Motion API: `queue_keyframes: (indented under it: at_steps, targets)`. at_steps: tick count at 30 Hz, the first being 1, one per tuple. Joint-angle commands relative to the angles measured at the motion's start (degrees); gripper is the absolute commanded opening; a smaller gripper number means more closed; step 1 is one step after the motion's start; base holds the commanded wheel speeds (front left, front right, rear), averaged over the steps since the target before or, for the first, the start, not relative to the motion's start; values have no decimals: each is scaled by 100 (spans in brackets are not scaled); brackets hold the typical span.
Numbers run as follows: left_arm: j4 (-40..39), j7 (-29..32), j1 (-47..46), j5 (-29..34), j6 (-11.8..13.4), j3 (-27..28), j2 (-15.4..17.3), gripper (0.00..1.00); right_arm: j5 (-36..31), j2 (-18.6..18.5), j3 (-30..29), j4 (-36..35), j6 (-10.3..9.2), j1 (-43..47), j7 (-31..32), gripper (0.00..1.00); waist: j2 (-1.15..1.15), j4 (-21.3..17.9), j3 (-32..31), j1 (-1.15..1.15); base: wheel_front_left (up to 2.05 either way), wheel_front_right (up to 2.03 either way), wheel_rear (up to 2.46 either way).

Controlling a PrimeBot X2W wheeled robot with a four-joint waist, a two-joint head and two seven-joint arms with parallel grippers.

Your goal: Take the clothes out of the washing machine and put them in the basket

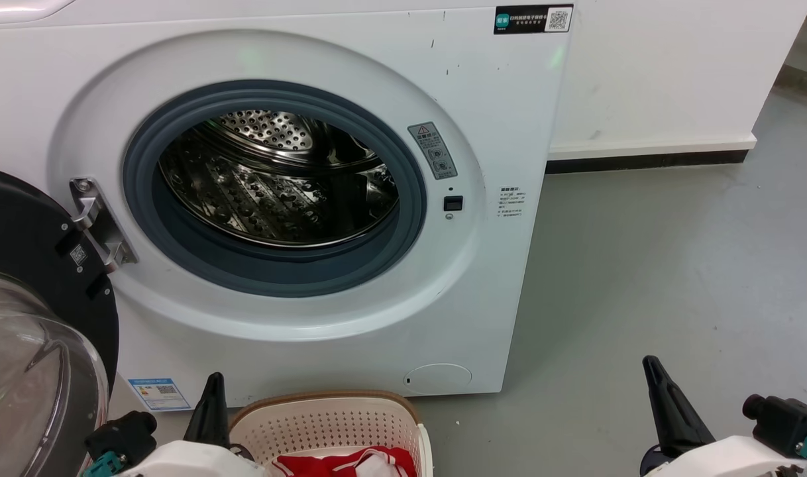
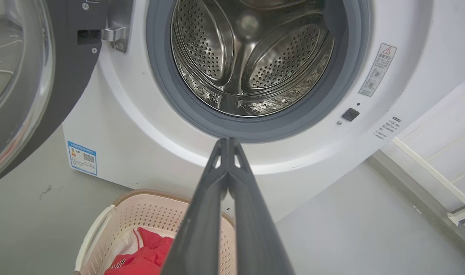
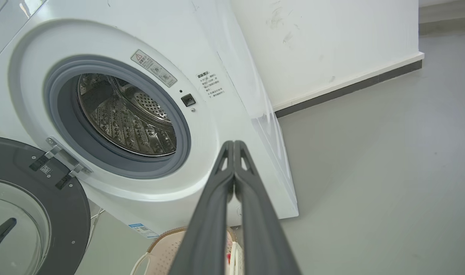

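Basket (image 1: 324,424) w/ red clothes (image 1: 350,462), washer (image 1: 496,278) behind, door (image 1: 39,232) open L.

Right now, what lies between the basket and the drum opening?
Just the washing machine's bare white front, seen in the head view: basket below, grey porthole rim above. The clothes lie in the basket.

Basket (image 1: 324,399) cut by bottom edge; warning sticker (image 1: 433,150) unreadable.

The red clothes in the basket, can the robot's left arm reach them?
Probably yes: the clothes lie uncovered in the open-topped basket, right beside the left arm, whose jaws are shut.
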Motion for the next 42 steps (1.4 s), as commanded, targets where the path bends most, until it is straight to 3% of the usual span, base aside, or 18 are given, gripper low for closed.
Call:
queue_keyframes:
  at_steps: [1, 22, 42]
  targets:
    - [-53, 48, -219, -251, -68, 62, 4, 0, 316, -53, -21, -19, -1, -202, 14, 0, 0, 6, 8, 0, 0, 0, 0]
    - [112, 441, -466, -1896, -346, 346, -128, 0, 2231, -106, -122, 324, -2, -541, 166, 0, 0, 65, 101, 0, 0, 0, 0]
    - [239, 735, -646, -3113, -554, 555, -220, 0, 3614, -118, -234, 586, -2, -783, 304, 0, 0, 118, 185, 0, 0, 0, 0]
